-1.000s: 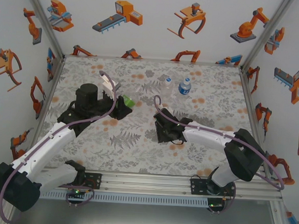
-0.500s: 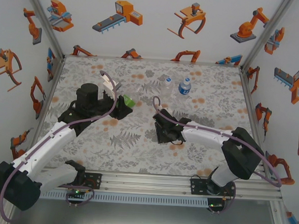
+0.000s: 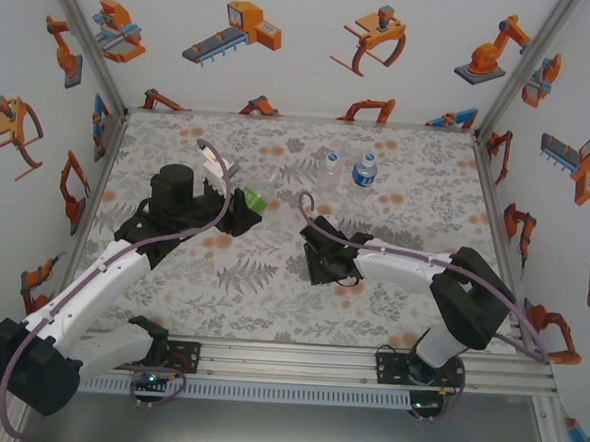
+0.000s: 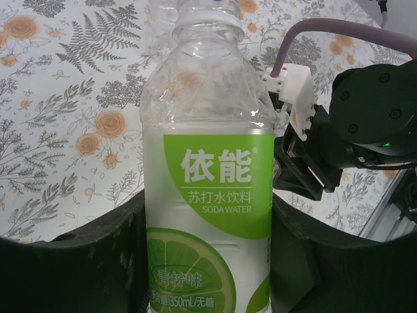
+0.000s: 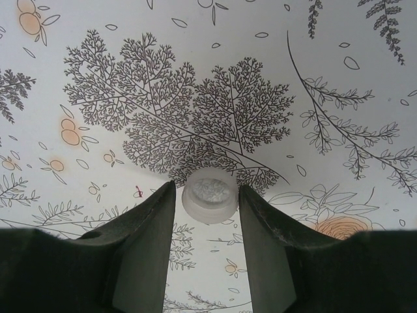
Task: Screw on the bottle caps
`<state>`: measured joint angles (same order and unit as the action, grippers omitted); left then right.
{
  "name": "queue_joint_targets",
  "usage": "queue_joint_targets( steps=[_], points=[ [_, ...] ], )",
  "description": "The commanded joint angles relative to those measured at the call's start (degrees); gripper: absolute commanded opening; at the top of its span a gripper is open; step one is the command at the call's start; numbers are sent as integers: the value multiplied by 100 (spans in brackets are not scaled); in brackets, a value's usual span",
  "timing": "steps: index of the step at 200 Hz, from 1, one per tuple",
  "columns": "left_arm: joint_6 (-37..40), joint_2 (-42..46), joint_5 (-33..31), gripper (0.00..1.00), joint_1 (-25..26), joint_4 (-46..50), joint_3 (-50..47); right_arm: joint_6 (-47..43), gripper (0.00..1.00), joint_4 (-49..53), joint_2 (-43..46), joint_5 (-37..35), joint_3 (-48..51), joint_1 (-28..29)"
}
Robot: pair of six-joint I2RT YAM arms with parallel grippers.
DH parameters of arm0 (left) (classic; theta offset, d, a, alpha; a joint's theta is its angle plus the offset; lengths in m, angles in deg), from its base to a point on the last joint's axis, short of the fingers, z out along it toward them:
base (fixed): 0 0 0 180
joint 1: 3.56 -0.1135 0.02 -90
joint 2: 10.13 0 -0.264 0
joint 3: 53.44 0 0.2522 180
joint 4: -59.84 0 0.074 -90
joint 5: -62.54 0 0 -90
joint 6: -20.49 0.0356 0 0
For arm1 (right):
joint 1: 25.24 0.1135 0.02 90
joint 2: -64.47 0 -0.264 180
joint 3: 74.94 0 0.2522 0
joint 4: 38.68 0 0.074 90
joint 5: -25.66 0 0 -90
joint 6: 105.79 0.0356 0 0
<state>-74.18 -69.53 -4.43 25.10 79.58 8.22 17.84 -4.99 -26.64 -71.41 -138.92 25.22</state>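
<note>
Floral table (image 3: 251,278), robot-sticker walls (image 3: 304,71) | left fingers (image 4: 65,274) pinch green-labelled bottle (image 4: 208,182) | right fingers (image 5: 143,254) pinch cap (image 5: 209,194)

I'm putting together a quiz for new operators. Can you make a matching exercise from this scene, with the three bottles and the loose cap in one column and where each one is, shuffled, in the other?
Things
1. green-labelled bottle
2. blue-labelled bottle
3. unlabelled bottle
4. bottle cap

Places
A. between the fingers of the right pincer
B. standing at the far side of the table, the right one of the pair
C. clamped in the left pincer
D. standing at the far side of the table, the left one of the pair

Pairs: 1-C, 2-B, 3-D, 4-A
</note>
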Motion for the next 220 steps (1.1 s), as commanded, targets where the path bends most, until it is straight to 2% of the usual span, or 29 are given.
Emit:
queue_joint_targets(
  steps=[1,61,140,220],
  points=[
    [-87,27,100,0,-36,-78,194,2,43,147,181,-60,-99,37],
    [-120,-6,98,0,-36,-123,185,34,43,328,520,14,-155,47],
    [-128,-49,115,0,-37,-150,185,143,41,103,239,169,-38,60],
    [-126,-75,114,0,-38,-156,185,144,44,126,111,103,-57,61]
  ],
)
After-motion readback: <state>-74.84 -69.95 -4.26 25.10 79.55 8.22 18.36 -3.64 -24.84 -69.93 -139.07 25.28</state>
